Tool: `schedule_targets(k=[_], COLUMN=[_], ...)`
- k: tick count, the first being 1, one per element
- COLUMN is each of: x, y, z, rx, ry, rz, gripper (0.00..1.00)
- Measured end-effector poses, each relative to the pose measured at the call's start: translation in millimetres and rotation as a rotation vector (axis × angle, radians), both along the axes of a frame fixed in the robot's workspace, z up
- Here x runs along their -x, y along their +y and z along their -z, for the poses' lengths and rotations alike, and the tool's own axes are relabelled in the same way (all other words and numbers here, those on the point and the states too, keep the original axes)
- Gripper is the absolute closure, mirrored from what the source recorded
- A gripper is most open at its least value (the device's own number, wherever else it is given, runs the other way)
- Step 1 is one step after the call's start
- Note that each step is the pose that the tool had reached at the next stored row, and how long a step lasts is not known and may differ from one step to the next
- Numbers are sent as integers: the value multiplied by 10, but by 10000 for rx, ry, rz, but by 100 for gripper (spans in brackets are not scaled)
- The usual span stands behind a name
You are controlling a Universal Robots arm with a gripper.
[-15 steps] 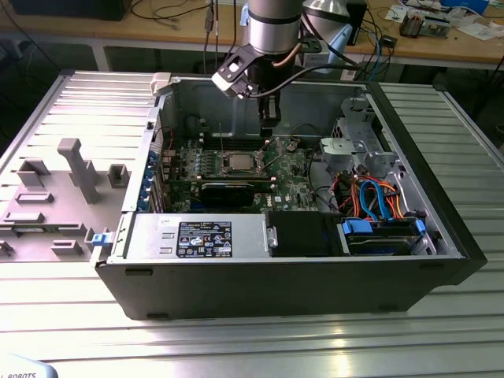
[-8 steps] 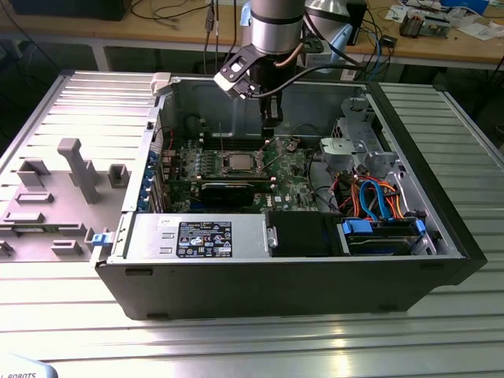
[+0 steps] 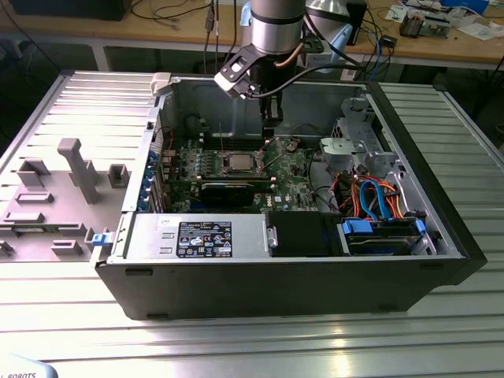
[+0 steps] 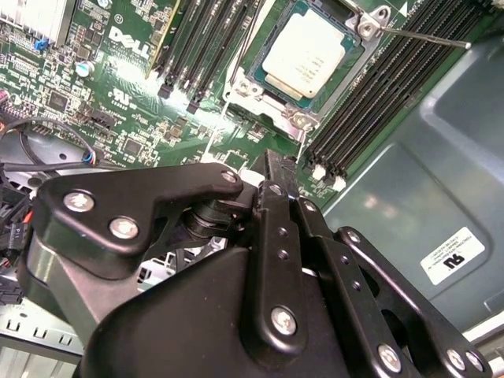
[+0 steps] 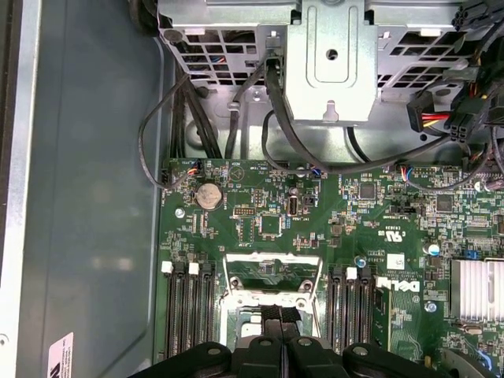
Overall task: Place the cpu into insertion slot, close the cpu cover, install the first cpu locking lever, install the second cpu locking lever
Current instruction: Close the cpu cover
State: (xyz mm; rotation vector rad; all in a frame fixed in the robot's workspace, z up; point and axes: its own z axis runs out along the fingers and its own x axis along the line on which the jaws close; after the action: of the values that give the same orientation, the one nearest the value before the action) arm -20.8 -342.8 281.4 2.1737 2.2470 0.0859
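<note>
The cpu lies flat in the insertion slot on the green motherboard, silver top up. The cpu cover shows as a silver frame beside the chip, and it looks to be standing open. A thin locking lever sticks out free from one socket corner. My gripper hangs above the board just beyond the socket, toward the exterior view's right. Its black fingers are shut together with nothing between them.
Black memory slots flank the socket on both sides. A long black card and a power supply lie toward the case's front. A metal drive cage with cables stands at the exterior view's right. Grey fixtures sit outside the case.
</note>
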Motion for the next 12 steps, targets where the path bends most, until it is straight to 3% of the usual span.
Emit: schedule_targets(k=[12], x=[-100], y=[1], z=[0], rx=[0], ry=[0], rz=[1], gripper=[89])
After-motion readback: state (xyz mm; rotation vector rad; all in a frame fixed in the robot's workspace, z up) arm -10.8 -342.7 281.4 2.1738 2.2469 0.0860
